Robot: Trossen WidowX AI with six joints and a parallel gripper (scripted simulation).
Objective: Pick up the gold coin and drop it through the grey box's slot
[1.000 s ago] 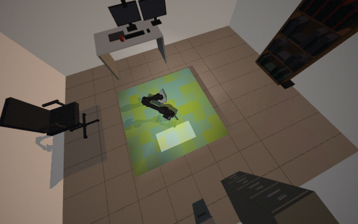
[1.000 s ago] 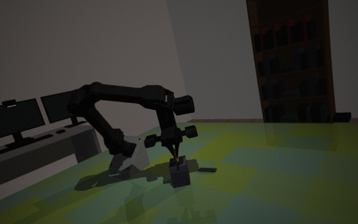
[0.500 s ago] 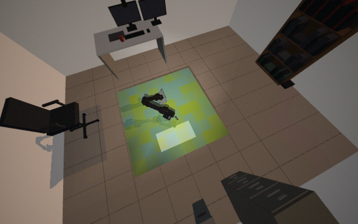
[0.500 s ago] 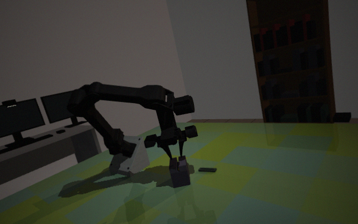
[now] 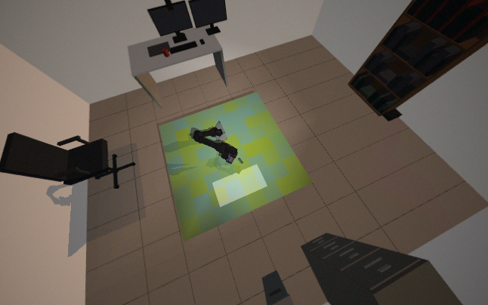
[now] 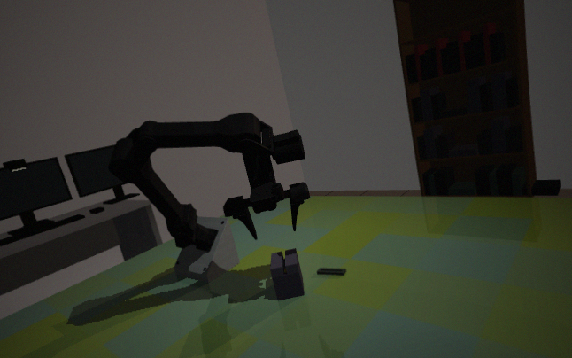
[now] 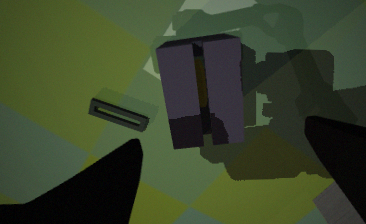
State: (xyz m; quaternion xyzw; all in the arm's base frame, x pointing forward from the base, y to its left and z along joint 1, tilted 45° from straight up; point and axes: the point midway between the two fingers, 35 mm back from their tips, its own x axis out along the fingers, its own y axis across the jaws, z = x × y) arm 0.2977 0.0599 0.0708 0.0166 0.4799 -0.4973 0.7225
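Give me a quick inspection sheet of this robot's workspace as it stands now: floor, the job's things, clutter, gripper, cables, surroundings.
Surface: green-and-yellow checkered mat over brown floor tiles.
Job's things: grey box upright beside the arm's base; gold coin visible down in the box's slot; dark-green holder vacant, apart from the box.
Clutter: nothing seen on the mat besides these.
Gripper: gripper open wide above the box, holding nothing.
Cables: nothing seen.
Surroundings: desk with two monitors, bookshelf, office chair, filing cabinet.
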